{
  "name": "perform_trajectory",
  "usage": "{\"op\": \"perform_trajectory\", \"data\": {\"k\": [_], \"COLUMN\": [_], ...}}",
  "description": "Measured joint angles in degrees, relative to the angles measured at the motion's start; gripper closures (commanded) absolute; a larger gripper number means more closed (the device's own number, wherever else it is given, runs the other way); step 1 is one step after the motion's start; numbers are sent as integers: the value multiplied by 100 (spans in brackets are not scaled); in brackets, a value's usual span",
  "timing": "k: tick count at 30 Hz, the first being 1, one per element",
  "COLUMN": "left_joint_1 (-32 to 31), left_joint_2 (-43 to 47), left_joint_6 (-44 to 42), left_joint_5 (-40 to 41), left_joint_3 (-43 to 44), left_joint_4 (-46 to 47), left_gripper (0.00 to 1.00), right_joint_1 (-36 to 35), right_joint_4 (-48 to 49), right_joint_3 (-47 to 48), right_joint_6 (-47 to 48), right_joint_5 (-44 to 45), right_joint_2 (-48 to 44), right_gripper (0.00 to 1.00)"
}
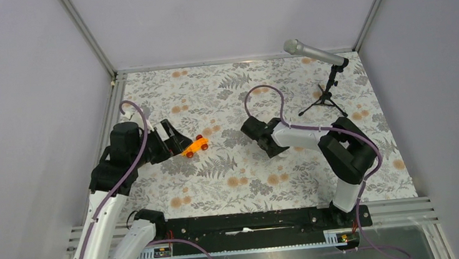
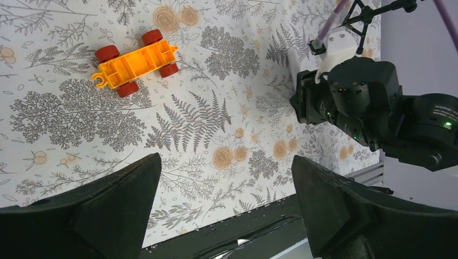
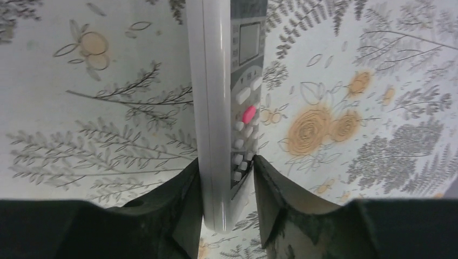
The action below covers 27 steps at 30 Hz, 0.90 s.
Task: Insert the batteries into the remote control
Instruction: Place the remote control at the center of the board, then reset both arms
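"At the near edge of the table (image 1: pixel 219 187), what did the arms show?" asked the operator.

"Both bases were bolted there, and both arms reached out over the patterned cloth. The left gripper (image 2: pixel 226 183) had its jaws spread wide and held nothing. The right gripper (image 3: pixel 227 181) had its jaws closed on the remote control (image 3: pixel 219 81), pinching it near one end."

"How did the remote control sit?"

"It stood on its long edge. The plain white back faced one finger and the buttons faced the other. Its far end pointed away over the cloth, and I could not tell whether it touched the surface."

"Beyond the grippers?"

"An orange toy car (image 2: pixel 135 62) lay just ahead of the left gripper. A microphone (image 1: pixel 314 52) on a small stand stood at the far right corner. No batteries showed in any view."

"Which step was in hand?"

"In my judgement, presenting the remote control for loading. Nothing had been loaded yet. The next move called for finding the batteries, turning the back toward the free gripper and exposing the compartment."
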<state>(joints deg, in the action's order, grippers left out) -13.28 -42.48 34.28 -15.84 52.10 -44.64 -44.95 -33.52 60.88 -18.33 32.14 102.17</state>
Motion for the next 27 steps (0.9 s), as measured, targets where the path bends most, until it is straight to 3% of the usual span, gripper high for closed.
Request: {"op": "perform_trajectory", "data": {"k": [6, 13, 15, 19, 27], "left_joint_1": [-2, -2, -2, -2, -2], "left_joint_2": [0, 11, 74, 433, 1486], "left_joint_6": [-79, -164, -186, -247, -295], "left_joint_5": [11, 348, 627, 1338, 2374], "left_joint_3": [649, 1405, 1624, 1873, 2105], "left_joint_4": [-461, -1082, -1259, -1513, -1926], "left_gripper": [1, 1, 1, 1, 1], "right_joint_1": [-4, -9, -11, -22, -22], "right_joint_4": [-44, -114, -223, -667, -1381], "right_joint_3": [2, 0, 0, 50, 844], "right_joint_6": [-133, -599, -774, -1027, -898], "right_joint_5": [-831, -1226, -1008, -188, 1792], "right_joint_2": [-450, -2503, -3285, -4677, -6773], "right_gripper": [36, 27, 22, 2, 1]}}
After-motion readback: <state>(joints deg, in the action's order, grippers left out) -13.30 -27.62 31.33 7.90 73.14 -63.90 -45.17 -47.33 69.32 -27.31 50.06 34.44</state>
